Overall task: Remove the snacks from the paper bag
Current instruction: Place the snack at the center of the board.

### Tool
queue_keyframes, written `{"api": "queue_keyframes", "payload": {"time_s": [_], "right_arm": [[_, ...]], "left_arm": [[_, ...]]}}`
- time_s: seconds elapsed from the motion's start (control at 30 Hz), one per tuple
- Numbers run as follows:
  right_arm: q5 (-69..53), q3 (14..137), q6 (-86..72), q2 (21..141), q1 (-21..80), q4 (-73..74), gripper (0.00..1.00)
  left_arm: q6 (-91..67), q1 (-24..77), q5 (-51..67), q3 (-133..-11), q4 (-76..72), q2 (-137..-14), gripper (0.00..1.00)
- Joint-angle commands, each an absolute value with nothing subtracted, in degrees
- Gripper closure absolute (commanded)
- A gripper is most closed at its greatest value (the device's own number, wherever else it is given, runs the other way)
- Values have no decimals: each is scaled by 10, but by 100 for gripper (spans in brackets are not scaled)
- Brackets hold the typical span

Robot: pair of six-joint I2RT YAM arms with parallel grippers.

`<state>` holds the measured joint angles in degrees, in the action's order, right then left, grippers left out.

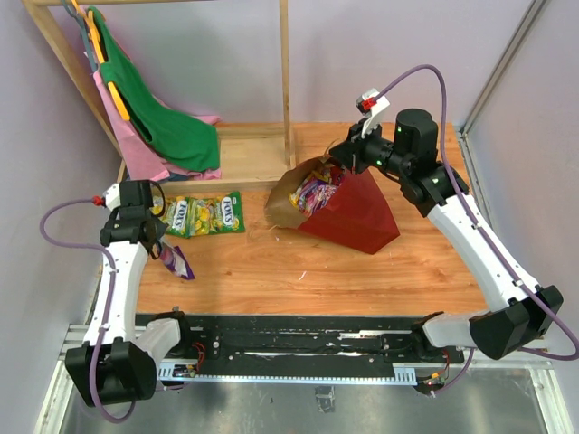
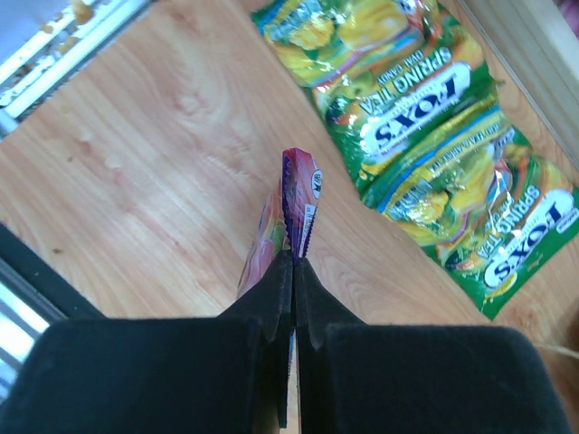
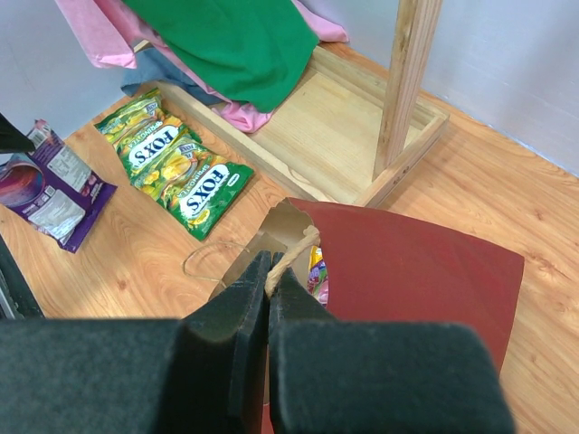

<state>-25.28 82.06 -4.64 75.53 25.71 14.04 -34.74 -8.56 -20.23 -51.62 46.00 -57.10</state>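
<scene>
Red paper outside, brown kraft within: the paper bag (image 1: pixel 357 217) is held up at a tilt over the worktop (image 1: pixel 298 271), right of centre. Its long axis runs diagonally in the overhead view, base toward the near right, mouth toward the far left, opening at the wooden rack (image 1: pixel 285 81). Bright snacks (image 1: pixel 317 192) crowd that mouth, inside the bag. The right end effector (image 1: pixel 336 163) sits at the bag's far rim, and the right wrist camera shows what the overhead cannot: jaws closed tight on the tan loop handle (image 3: pixel 297 246). That same camera catches only a sliver of candy inside the mouth.

Over on the left, the left end effector (image 2: pixel 292 262) is clamped shut on a purple packet (image 2: pixel 300 199). Its own camera sees the packet edge-on, a thin strip pointing straight away from the fingers. From overhead it is a flat shape slanting toward the near right, well apart from the bag. Whether its lower end touches the worktop, I cannot tell. Two green packets (image 1: pixel 224 213) lie flat side by side, touching, between the left arm and the bag's mouth, just in front of the rack's base. A green cloth (image 1: pixel 172 122) and a pink cloth (image 1: pixel 145 161) hang on the rack behind.
</scene>
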Motion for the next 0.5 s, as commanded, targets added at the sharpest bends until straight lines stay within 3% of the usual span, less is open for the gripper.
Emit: {"api": "queue_keyframes", "payload": {"time_s": [0.0, 0.27, 0.47], "right_arm": [[-260, 834, -42, 732, 255, 112, 99], [-267, 836, -48, 735, 255, 108, 99], [-267, 835, -48, 733, 255, 109, 99]], "left_arm": [[-409, -90, -300, -554, 498, -556, 99], [-375, -93, -246, -519, 427, -555, 100], [-444, -96, -325, -508, 444, -597, 99]]}}
